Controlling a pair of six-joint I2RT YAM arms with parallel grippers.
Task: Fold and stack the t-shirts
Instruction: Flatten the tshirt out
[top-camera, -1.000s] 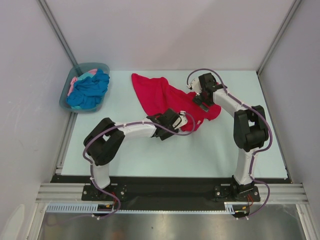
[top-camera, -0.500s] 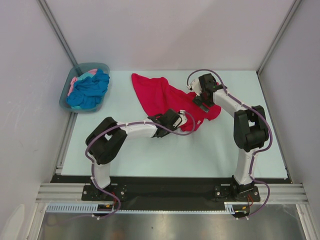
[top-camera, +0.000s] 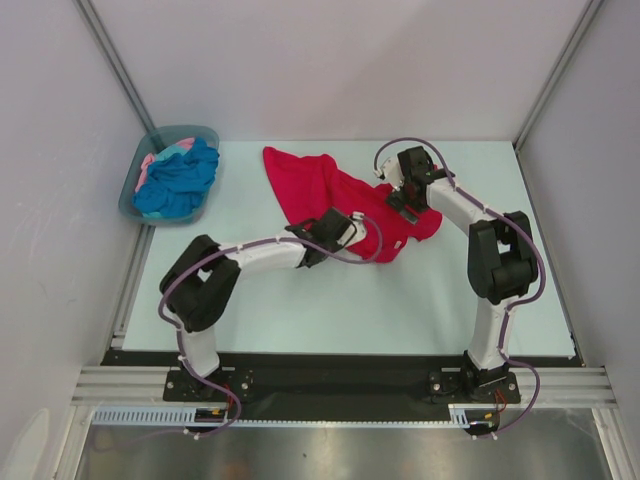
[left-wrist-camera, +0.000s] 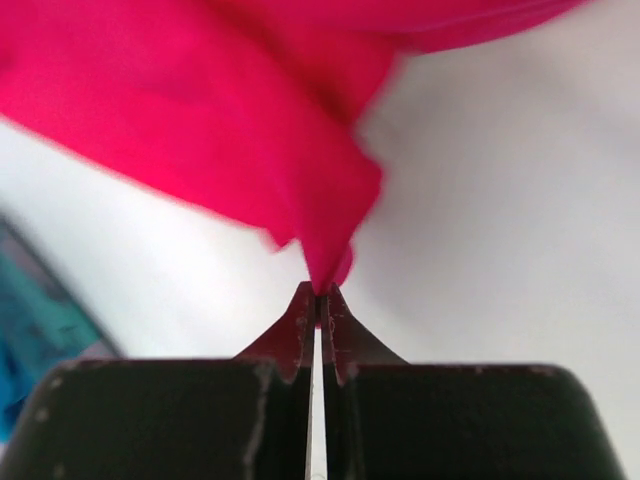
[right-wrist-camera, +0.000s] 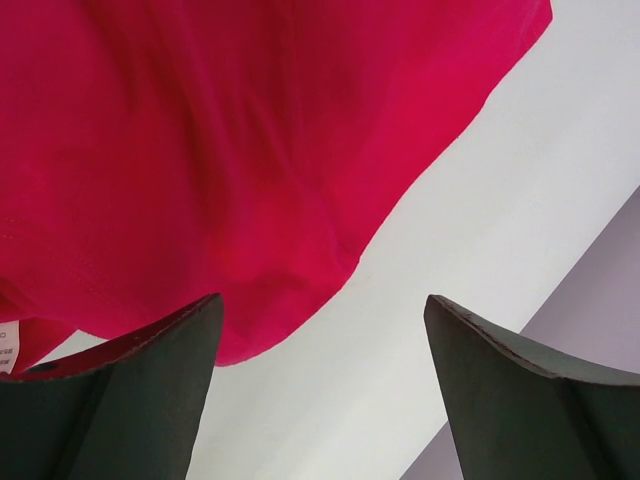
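The crimson-red t-shirt (top-camera: 318, 188) lies crumpled and part-spread on the middle of the table. My left gripper (top-camera: 360, 222) is at its near edge; in the left wrist view the jaws (left-wrist-camera: 322, 292) are shut on a small fold of the red cloth (left-wrist-camera: 200, 120). My right gripper (top-camera: 398, 208) hovers over the shirt's right side. It is open, its fingers (right-wrist-camera: 150, 400) wide apart, with the red hem (right-wrist-camera: 200, 150) by the left finger and nothing gripped. The turquoise-blue t-shirt (top-camera: 180, 180) and the pale pink t-shirt (top-camera: 150, 163) lie bunched in the tub.
The grey-teal plastic tub (top-camera: 205, 134) stands at the table's far left corner, also seen blurred at the left (left-wrist-camera: 30, 340). Pale walls close the table on three sides. Bare tabletop (top-camera: 330, 300) lies in front of the red shirt.
My left gripper has shut on the red shirt's near edge and shifted a little left and away, drawing the cloth with it. The right arm has not moved.
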